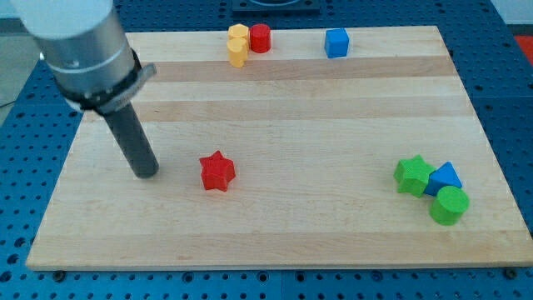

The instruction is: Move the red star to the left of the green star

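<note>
The red star [217,172] lies on the wooden board [275,125], left of centre and toward the view's bottom. The green star [412,176] lies far to the view's right, at about the same height in the view. It touches a blue triangular block [445,177]. My tip [147,172] rests on the board to the left of the red star, with a gap between them. The dark rod rises up and to the left toward the grey arm body.
A green cylinder [450,205] sits just below the blue triangular block. At the view's top stand a yellow block [238,44], a red cylinder [261,37] touching it, and a blue cube [336,42]. A blue perforated table surrounds the board.
</note>
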### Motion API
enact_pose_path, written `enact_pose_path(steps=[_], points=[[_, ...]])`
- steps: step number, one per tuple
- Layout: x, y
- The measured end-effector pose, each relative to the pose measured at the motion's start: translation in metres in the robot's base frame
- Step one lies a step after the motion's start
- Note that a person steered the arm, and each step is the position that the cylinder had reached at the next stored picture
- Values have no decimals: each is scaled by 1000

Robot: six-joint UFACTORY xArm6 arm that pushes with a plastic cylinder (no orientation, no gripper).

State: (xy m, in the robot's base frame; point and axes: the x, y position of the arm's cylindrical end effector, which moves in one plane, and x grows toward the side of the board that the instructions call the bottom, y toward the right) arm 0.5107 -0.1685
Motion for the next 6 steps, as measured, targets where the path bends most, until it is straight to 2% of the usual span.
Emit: enact_pose_path(steps=[1,2,3,4,5,6], points=[[3,83],[4,126],[-6,75],[-47,75],[-44,129],[-15,199]])
